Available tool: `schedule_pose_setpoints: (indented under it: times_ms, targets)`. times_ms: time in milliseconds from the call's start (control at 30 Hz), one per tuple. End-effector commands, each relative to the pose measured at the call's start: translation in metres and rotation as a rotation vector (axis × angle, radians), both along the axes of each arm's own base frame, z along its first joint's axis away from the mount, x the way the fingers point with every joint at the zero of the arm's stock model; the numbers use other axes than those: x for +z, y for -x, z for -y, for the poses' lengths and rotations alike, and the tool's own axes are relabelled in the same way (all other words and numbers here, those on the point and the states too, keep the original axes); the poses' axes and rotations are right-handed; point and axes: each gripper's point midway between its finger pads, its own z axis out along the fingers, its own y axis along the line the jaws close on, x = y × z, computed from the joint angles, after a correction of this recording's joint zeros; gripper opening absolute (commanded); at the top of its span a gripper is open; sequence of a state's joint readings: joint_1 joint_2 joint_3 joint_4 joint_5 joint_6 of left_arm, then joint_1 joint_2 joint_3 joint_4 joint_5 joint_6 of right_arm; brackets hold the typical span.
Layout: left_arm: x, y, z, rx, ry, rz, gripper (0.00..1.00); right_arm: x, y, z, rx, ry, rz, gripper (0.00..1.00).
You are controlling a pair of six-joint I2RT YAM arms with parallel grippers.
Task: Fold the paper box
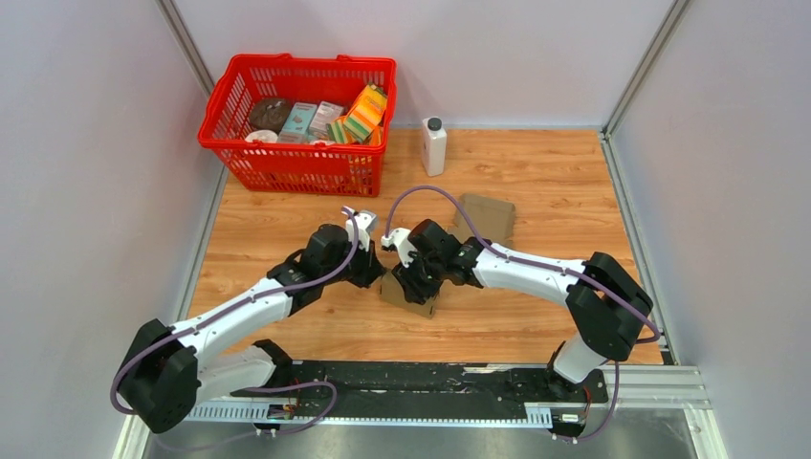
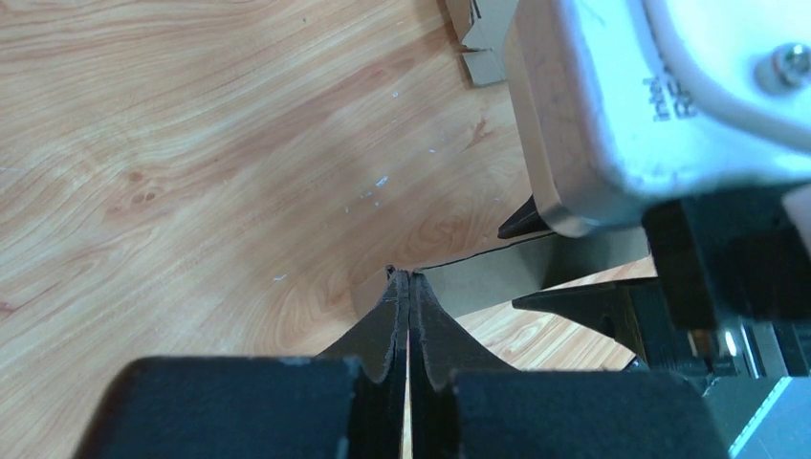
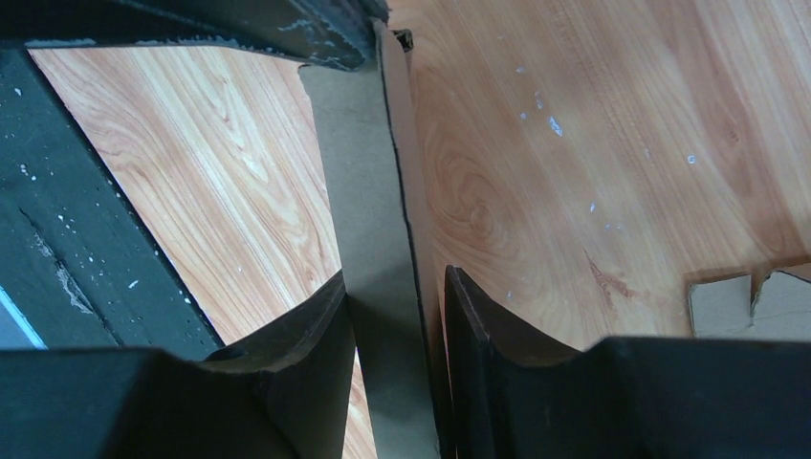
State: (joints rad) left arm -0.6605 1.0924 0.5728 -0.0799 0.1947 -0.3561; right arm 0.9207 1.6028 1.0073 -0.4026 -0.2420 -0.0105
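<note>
The red basket (image 1: 287, 164) at the back holds packets (image 1: 311, 119), a striped carton (image 1: 363, 113) and a dark round tub (image 1: 271, 113). A white bottle (image 1: 434, 145) stands beside it. The paper box (image 1: 413, 298) sits mid-table between the arms. The left gripper (image 2: 408, 287) is pinched tight on its edge, and the right gripper (image 3: 394, 287) is partly open around a panel.

Robot lab cell (white walls (image 1: 86, 143), mounting rail (image 1: 430, 382))
</note>
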Motion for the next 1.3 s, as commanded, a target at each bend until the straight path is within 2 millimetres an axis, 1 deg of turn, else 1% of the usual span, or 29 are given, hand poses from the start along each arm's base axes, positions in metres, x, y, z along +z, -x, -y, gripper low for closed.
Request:
schedule_pose_setpoints:
  times_ms: [0, 33, 167, 300, 500, 600, 700, 733, 900, 933, 1000, 1067, 1100, 1133, 1167, 1200, 1233, 1267]
  targets:
    - [-0.004, 0.008, 0.002, -0.012, 0.02, 0.008, 0.0, 0.006, -0.012, -0.005, -0.053, -0.032, 0.038, 0.41]
    - [-0.008, 0.01, 0.001, -0.007, 0.021, -0.003, 0.0, 0.005, -0.011, -0.005, -0.053, -0.033, 0.034, 0.41]
    - [-0.01, 0.013, 0.009, -0.009, 0.06, -0.013, 0.0, 0.008, -0.012, -0.005, -0.061, -0.038, 0.043, 0.41]
    - [-0.017, 0.017, 0.011, -0.004, 0.052, -0.038, 0.0, 0.008, -0.014, -0.004, -0.076, -0.037, 0.05, 0.41]
    - [-0.021, 0.026, 0.002, 0.022, 0.046, -0.04, 0.0, 0.006, -0.015, -0.001, -0.088, -0.034, 0.061, 0.42]
    - [-0.021, 0.03, 0.001, 0.025, 0.053, -0.037, 0.0, 0.01, -0.017, -0.001, -0.098, -0.04, 0.072, 0.45]
    - [-0.027, 0.033, 0.0, 0.032, 0.054, -0.045, 0.0, 0.018, -0.017, -0.002, -0.13, -0.058, 0.065, 0.49]
    - [-0.03, 0.035, 0.0, 0.032, 0.054, -0.055, 0.0, 0.02, -0.019, 0.0, -0.155, -0.058, 0.065, 0.53]
    - [-0.033, 0.04, 0.006, 0.023, 0.048, -0.049, 0.0, 0.032, -0.017, 0.001, -0.211, -0.073, 0.04, 0.6]
    - [-0.033, 0.04, 0.006, 0.024, 0.046, -0.047, 0.0, 0.032, -0.015, 0.003, -0.222, -0.074, 0.037, 0.63]
    - [-0.035, 0.04, 0.004, 0.033, 0.041, -0.046, 0.0, 0.042, -0.011, 0.005, -0.242, -0.095, 0.024, 0.66]
    - [-0.033, 0.04, 0.004, 0.037, 0.045, -0.038, 0.0, 0.049, -0.007, 0.01, -0.269, -0.114, 0.014, 0.7]
    - [-0.034, 0.041, 0.002, 0.039, 0.043, -0.039, 0.0, 0.051, -0.008, 0.014, -0.291, -0.109, 0.021, 0.71]
    - [-0.032, 0.042, 0.003, 0.039, 0.05, -0.035, 0.0, 0.058, -0.008, 0.018, -0.309, -0.115, 0.03, 0.74]
    - [-0.033, 0.042, 0.002, 0.044, 0.048, -0.032, 0.0, 0.056, -0.005, 0.025, -0.331, -0.09, 0.02, 0.75]
    - [-0.032, 0.043, 0.002, 0.046, 0.053, -0.03, 0.0, 0.058, -0.008, 0.032, -0.395, -0.079, 0.021, 0.75]
    - [-0.032, 0.043, 0.002, 0.043, 0.055, -0.029, 0.0, 0.061, -0.006, 0.037, -0.431, -0.077, 0.009, 0.76]
    - [-0.032, 0.044, 0.002, 0.046, 0.054, -0.027, 0.0, 0.058, -0.001, 0.044, -0.458, -0.052, -0.018, 0.76]
